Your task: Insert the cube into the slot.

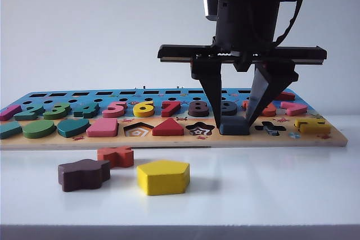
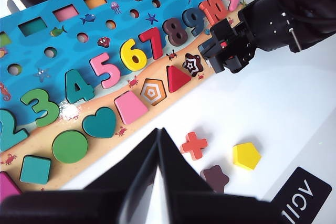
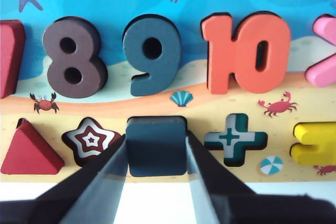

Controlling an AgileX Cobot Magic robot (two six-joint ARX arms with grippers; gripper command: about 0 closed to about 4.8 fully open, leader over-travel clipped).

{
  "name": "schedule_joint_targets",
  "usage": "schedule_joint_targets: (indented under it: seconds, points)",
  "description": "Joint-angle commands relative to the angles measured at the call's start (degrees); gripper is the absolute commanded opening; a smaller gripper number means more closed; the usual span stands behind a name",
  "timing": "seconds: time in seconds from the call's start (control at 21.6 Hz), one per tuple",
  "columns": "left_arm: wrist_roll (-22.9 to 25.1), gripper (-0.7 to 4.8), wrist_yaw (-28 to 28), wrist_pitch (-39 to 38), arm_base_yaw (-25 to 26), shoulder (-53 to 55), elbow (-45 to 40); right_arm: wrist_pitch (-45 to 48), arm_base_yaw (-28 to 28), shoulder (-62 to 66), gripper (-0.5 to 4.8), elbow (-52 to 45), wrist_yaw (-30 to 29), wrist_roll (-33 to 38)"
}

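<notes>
The right end effector (image 1: 234, 121) points down at a slant over the front row of the puzzle board (image 1: 169, 139), and its two fingers press against opposite sides of the cube (image 1: 234, 126), gripping it. The cube, a flat dark navy block, sits low on the board between the star-shaped recess (image 1: 200, 130) and the plus-shaped recess (image 1: 270, 128). In the right wrist view the cube (image 3: 157, 145) covers the slot completely, so none of the slot's pattern shows and I cannot tell whether the block is fully seated or only resting on the board. Just behind it stands the dark blue number nine (image 3: 152, 53), with the brown eight (image 3: 73, 56) and the orange ten (image 3: 247, 51) on either side.

The left end effector (image 2: 158, 150) hangs above the white table (image 1: 270, 184) well apart from the board's front edge, its two dark fingers meeting at their tips with nothing between them.

On the table in front of the board lie a yellow pentagon block (image 1: 163, 176), a dark brown star-like block (image 1: 83, 173) and a red plus-shaped block (image 1: 116, 156), all apart from both end effectors. The pentagon recess (image 1: 138, 131) on the board is unfilled.
</notes>
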Motion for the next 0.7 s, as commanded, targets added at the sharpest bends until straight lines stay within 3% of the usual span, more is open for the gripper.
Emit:
schedule_joint_targets:
  seconds: [0.05,0.37,0.7]
  points:
    - [0.0,0.17,0.33,0.72,0.02,-0.09,0.31,0.11,-0.07,0.0,1.61,0.04,0.63,-0.07]
    - [-0.02,0.17,0.33,0.76,0.02,-0.09,0.31,-0.15,-0.07,-0.07,2.41,0.04,0.61,-0.04]
    - [0.0,0.17,0.33,0.76,0.02,-0.09,0.31,-0.15,-0.04,-0.37,2.62,0.07,0.13,0.02]
